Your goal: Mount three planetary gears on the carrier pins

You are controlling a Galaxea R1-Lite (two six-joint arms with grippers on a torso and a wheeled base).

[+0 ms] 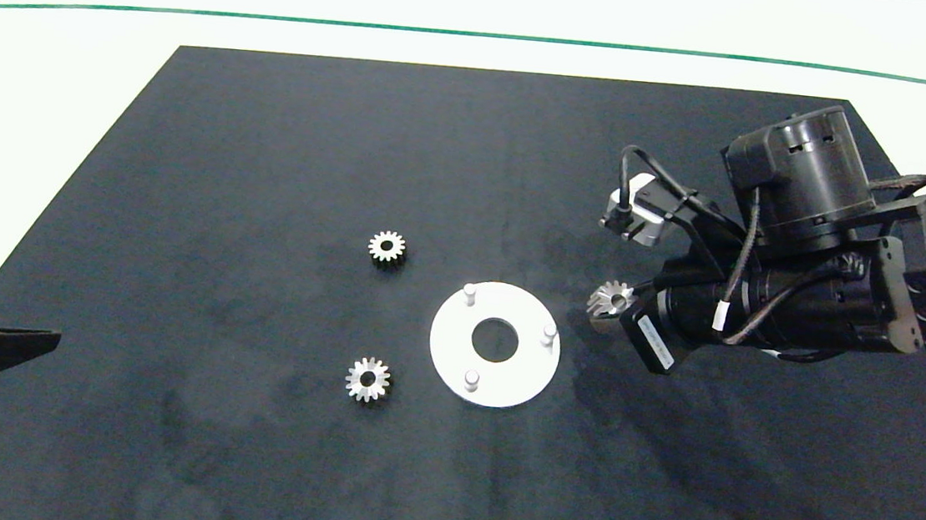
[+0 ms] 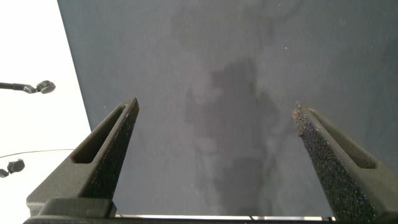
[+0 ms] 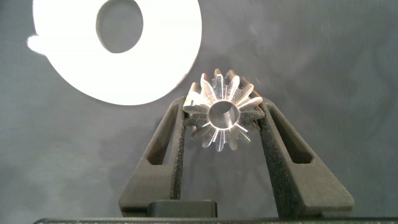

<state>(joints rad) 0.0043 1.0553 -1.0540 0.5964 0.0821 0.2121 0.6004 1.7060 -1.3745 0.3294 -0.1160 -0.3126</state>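
The right gripper [image 3: 224, 121] pinches one gear [image 3: 222, 118] by its teeth, centre hole free, so it can drop over a pin; it hangs just off the white disc [image 1: 519, 382], near the pin [image 1: 549, 333] on that side. Two other gears [image 1: 386, 247] [image 1: 368, 379] lie on the black mat [image 1: 226, 189], approx. mid-mat. All three pins are bare. The left gripper [image 2: 214, 118], fingers spread, is parked at the mat's left edge, out of the way.

A dark matte mat [image 1: 268, 193] covers most of the white counter [image 1: 42, 89] — its surface faintly mottled with lighter smudges. Beyond the mat's far edge, a thin green line [image 1: 483, 35] curves across the white counter from side to side — nearly parallel to that edge.
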